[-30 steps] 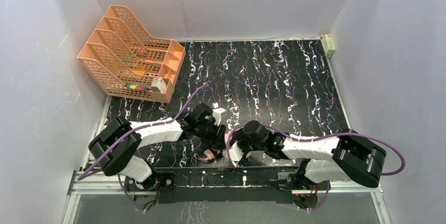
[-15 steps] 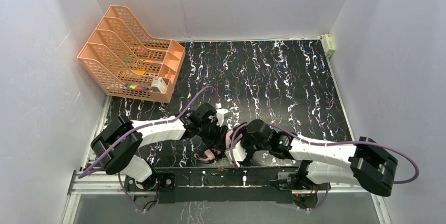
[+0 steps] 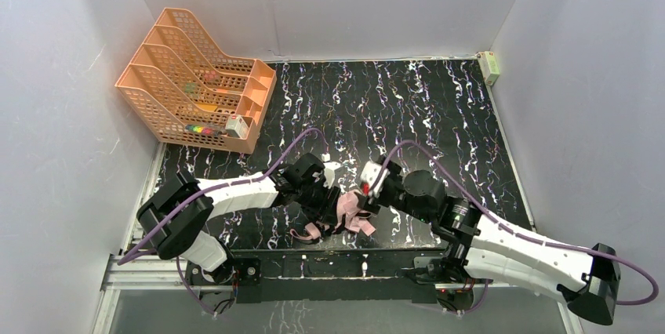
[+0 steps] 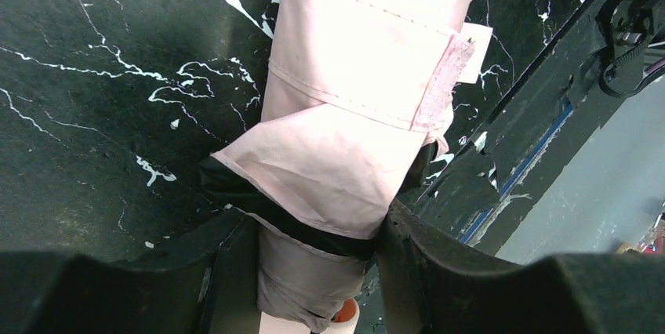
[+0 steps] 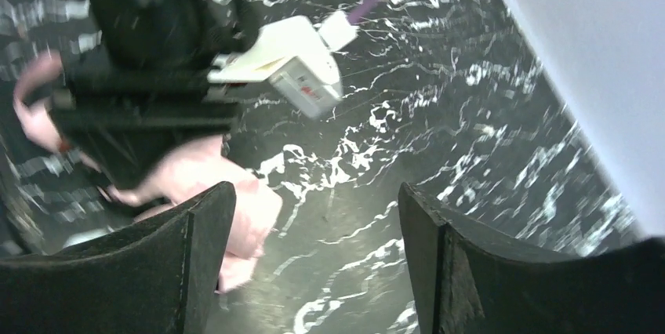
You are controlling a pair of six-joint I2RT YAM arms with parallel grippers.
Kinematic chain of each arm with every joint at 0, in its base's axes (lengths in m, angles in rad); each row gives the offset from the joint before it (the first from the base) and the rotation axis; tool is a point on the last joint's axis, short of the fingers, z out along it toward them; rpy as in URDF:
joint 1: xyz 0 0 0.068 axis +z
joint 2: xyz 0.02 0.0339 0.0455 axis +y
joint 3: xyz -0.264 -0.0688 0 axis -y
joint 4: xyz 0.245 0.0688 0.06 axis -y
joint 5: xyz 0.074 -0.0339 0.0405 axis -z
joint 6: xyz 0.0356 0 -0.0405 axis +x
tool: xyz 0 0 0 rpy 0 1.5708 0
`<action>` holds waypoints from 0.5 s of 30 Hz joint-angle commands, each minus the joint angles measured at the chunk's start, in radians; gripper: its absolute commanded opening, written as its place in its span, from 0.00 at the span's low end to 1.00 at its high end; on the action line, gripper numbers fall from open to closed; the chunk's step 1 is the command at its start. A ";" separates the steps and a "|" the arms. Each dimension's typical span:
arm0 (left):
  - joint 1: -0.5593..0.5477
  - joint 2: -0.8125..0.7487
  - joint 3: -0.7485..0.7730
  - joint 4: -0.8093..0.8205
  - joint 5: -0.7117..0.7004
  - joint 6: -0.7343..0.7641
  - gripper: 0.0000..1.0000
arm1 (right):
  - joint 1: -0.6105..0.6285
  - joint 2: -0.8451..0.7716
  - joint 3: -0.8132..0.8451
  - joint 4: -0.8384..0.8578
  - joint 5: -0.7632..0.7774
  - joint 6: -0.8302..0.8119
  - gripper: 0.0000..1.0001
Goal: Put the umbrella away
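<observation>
The folded pink umbrella (image 4: 353, 114) is clamped between the fingers of the left tool (image 4: 317, 228), close to the near edge of the black marbled counter (image 3: 439, 114). The right tool (image 5: 314, 216) is held spread, nothing being gripped between its fingers, just beside the umbrella's loose fabric.

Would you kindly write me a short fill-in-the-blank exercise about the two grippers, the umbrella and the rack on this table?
1. The left gripper is shut on the umbrella, whose outer fabric is pale ____.
2. The right gripper holds nothing; its jaws stand ____.
3. The file rack at the far-left corner of the table is ____ in colour.

Missing words: pink; open; orange.
</observation>
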 commanded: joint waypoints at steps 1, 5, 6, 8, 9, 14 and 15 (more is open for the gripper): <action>0.004 0.022 -0.028 -0.103 -0.195 -0.027 0.01 | 0.000 -0.008 0.094 -0.056 0.233 0.611 0.80; 0.003 0.017 -0.031 -0.108 -0.234 -0.055 0.00 | -0.001 0.053 0.180 -0.308 0.304 1.047 0.79; 0.003 0.016 -0.031 -0.109 -0.238 -0.060 0.00 | 0.000 0.070 0.194 -0.375 0.311 1.149 0.79; 0.002 0.016 -0.028 -0.116 -0.254 -0.068 0.00 | 0.000 0.100 0.200 -0.495 0.273 1.342 0.83; 0.003 0.014 -0.026 -0.122 -0.268 -0.072 0.00 | 0.000 0.106 0.181 -0.500 0.194 1.392 0.83; -0.002 0.012 -0.015 -0.158 -0.325 -0.079 0.00 | -0.183 0.150 0.036 -0.501 -0.043 1.642 0.66; -0.003 0.014 -0.013 -0.163 -0.327 -0.076 0.00 | -0.280 0.171 0.016 -0.441 -0.174 1.601 0.66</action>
